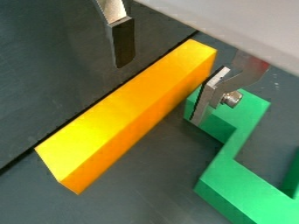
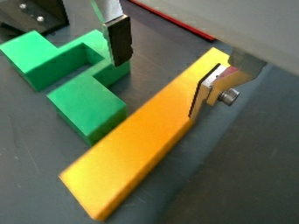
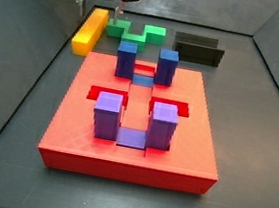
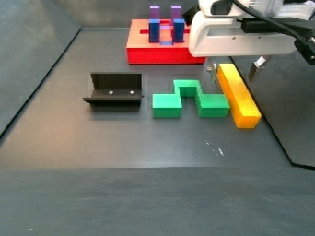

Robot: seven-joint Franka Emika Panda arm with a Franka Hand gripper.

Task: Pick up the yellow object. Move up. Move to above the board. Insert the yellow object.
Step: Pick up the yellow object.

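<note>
**Over the bar's middle: jaws spread, not yet pinching**

Above the middle of the yellow object (image 1: 131,118), near the far edge of the table as a side view shows it, hangs the gripper (image 1: 163,68) with fingers spread. One silver finger (image 1: 121,39) stands just beside one long face; the opposite finger (image 1: 211,92) is well clear of the other long face. Same straddle in both wrist views, with the gripper (image 2: 166,63) across the bar's short width, near the bar's middle.

Lies flat on the dark floor, this yellow object (image 3: 90,30), along the left side of the table in that side view, just beside the green notched block (image 3: 144,34) and not touching it. In a side view the gripper (image 4: 234,64) hovers over the bar's middle.

Handling, as a judgement: looks rigid, plain-sided and smooth, probably light; flat parallel faces suit the dark pads. Held near its middle, likely to stay balanced, but still calls for a firm squeeze and a slow lift. Smooth faces could slip if pinched lightly.

Beyond: the board (image 3: 82,137), well apart toward the near edge, with purple posts (image 3: 108,116); a black fixture (image 4: 113,90) at the green block's other side.
</note>
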